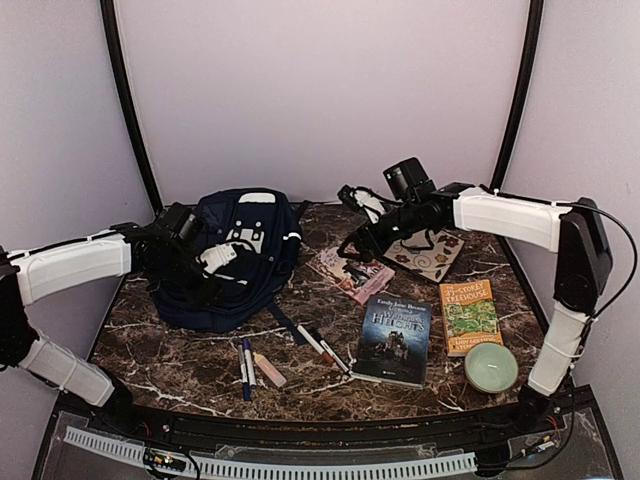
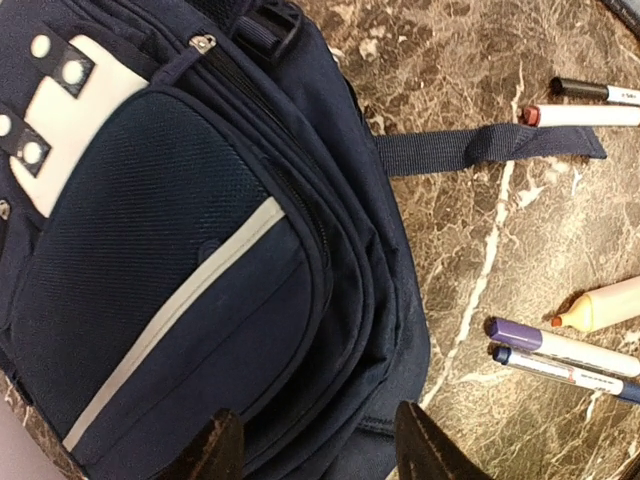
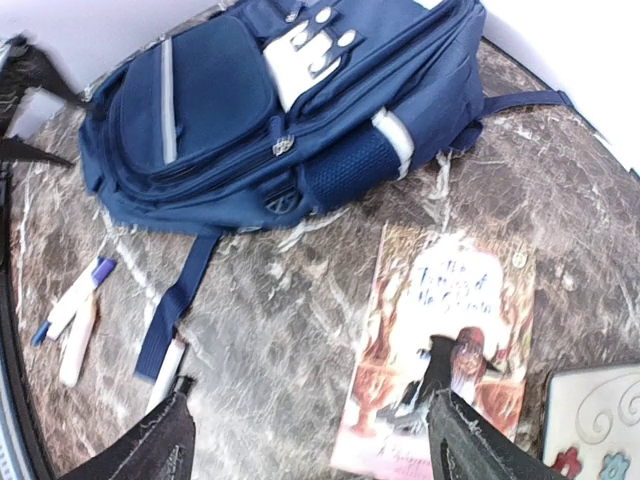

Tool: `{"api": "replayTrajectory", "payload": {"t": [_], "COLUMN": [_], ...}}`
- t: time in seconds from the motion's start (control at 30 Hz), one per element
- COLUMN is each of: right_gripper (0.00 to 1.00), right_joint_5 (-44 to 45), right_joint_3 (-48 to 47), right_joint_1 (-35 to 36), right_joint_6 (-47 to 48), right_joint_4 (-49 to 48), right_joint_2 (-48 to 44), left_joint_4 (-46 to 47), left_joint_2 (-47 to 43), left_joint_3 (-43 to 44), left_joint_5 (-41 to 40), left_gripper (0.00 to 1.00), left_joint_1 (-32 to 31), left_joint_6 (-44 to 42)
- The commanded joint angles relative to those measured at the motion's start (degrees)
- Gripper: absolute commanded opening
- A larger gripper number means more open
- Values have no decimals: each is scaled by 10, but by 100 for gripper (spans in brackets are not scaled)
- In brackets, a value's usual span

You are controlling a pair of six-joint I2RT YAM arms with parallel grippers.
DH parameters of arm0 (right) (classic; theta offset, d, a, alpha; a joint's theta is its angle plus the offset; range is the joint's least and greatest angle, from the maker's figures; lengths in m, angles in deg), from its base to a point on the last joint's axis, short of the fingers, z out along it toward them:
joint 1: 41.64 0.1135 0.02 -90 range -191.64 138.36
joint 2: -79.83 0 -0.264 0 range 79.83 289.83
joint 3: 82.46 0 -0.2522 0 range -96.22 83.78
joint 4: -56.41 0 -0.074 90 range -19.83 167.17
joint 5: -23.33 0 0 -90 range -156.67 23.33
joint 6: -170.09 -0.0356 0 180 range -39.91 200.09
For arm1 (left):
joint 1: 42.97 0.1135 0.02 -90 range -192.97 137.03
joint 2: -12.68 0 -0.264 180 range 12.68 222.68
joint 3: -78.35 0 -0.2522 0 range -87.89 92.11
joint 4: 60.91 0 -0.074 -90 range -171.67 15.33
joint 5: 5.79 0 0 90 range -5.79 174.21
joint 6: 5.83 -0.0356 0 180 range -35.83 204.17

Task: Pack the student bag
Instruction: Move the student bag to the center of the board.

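Marble table [image 1: 180,345] beneath; left tool [image 2: 315,420], reaching inward, gapes over student bag [image 2: 180,250], right tool [image 3: 310,400] hangs released mid-table

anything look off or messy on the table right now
Nothing looks spilled or damaged. The student bag lies flat with one strap trailing across the table toward the loose markers. The books lie at mixed angles, and the pink book is the most askew. It looks like ordinary clutter before packing.
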Motion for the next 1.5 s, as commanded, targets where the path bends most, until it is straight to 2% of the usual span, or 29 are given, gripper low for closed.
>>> {"api": "replayTrajectory", "payload": {"t": [0.0,0.1,0.23,0.5,0.6,0.67,0.7,0.8,0.93,1.03,1.13,1.2,1.4,1.43,1.47], "right_gripper": [80,80,80,80,80,80,80,80,80,80,80,80,80,80,80], "right_joint_5": [-18,-12,-13,-20,-16,-14,-13,-12,-12,-11,-11,-11,-6,-5,-4], "right_joint_3": [60,86,97,94,97,100,101,101,98,98,99,99,100,100,101], "right_joint_1": [-1,-1,-1,-1,-1,-1,-1,-1,-1,-1,-1,-1,-1,-2,-2], "right_joint_6": [31,37,37,35,37,38,38,38,38,38,38,38,39,39,40], "right_joint_4": [-34,-48,-60,-60,-63,-65,-65,-67,-66,-66,-66,-66,-65,-65,-65], "right_joint_2": [-49,-64,-56,-40,-42,-43,-43,-42,-37,-37,-36,-34,-37,-38,-39], "left_joint_4": [43,103,159,171,179,197,199,201,219,231,260,289,299,291,279], "left_joint_2": [37,52,64,136,178,207,224,257,278,287,287,294,359,365,369], "left_joint_3": [3,-11,-21,4,21,37,51,89,103,109,112,121,203,216,229], "left_joint_5": [-6,-54,-51,-47,-114,-196,-263,-324,-324,-333,-288,-212,-113,-106,-106], "left_gripper": [56,59,59,58,58,56,54,40,19,8,2,0,0,3,10], "left_joint_1": [-11,-16,-18,-36,-44,-47,-46,-46,-46,-46,-46,-49,-88,-91,-91], "left_joint_6": [-10,-9,-25,-37,-27,3,24,90,168,237,299,327,352,350,349]}}
